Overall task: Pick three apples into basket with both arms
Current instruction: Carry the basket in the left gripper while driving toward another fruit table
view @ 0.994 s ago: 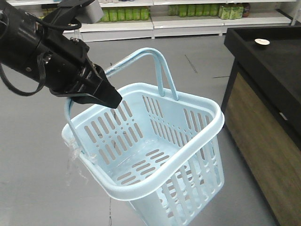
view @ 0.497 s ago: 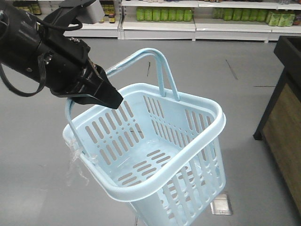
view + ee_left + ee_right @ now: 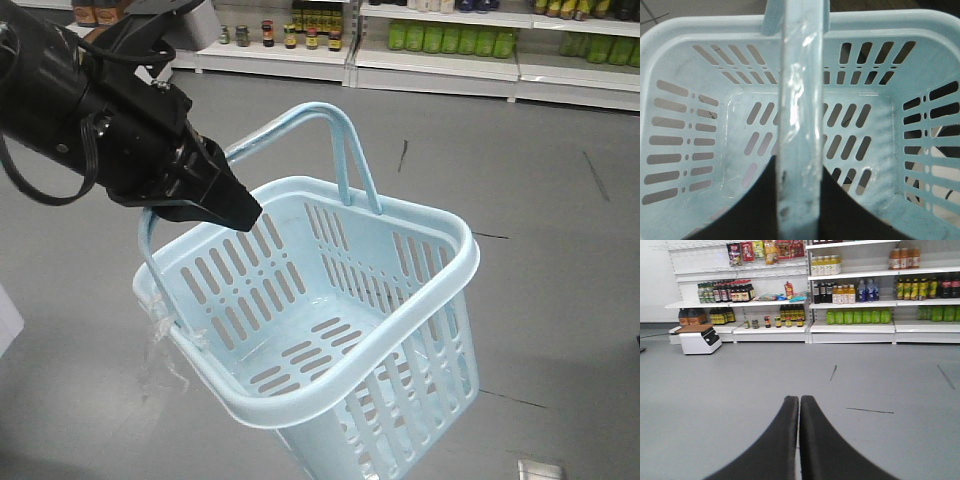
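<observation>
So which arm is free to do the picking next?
The right. Its black fingers are shut on nothing over grey floor, while the left fingers clamp a hoop handle of the pale blue slotted plastic basket, which is empty.

The pale blue basket hangs tilted above the floor, with its slotted walls and bottom in open view. The black left claw is closed around a hoop handle, which is wrapped in clear plastic where the fingers flank it. A plastic scrap dangles from the rim. The right claw has its fingers pressed together.
</observation>
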Robot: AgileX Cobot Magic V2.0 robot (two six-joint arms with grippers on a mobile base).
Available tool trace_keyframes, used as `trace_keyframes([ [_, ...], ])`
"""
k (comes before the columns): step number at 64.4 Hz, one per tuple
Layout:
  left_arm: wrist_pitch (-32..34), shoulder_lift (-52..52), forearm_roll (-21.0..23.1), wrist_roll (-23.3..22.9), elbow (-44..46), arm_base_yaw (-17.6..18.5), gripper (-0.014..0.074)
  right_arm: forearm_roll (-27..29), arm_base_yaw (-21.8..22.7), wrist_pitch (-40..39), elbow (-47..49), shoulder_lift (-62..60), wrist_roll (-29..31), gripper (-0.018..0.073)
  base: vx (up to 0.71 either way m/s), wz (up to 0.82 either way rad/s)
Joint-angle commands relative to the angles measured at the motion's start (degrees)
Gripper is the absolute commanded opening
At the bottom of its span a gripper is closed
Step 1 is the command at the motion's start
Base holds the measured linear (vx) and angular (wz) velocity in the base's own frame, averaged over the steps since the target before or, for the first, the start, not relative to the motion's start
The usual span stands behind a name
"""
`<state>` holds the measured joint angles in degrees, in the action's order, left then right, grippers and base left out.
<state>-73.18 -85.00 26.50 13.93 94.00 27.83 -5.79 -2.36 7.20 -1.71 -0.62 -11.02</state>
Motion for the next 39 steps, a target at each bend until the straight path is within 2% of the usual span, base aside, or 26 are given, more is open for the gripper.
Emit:
trace_keyframes([
  [1, 1.2, 2.4, 2.8, -0.7, 1.5, 0.2, -0.0008, -0.1, 0.1, -4.3, -0.6, -0.5, 0.1, -0.0004, 0.11, 0.38],
  [39, 1.2, 2.4, 2.8, -0.7, 1.5, 0.2, -0.0008, -0.1, 0.1, -4.3, -0.6, -0.5, 0.1, -0.0004, 0.15, 0.28],
])
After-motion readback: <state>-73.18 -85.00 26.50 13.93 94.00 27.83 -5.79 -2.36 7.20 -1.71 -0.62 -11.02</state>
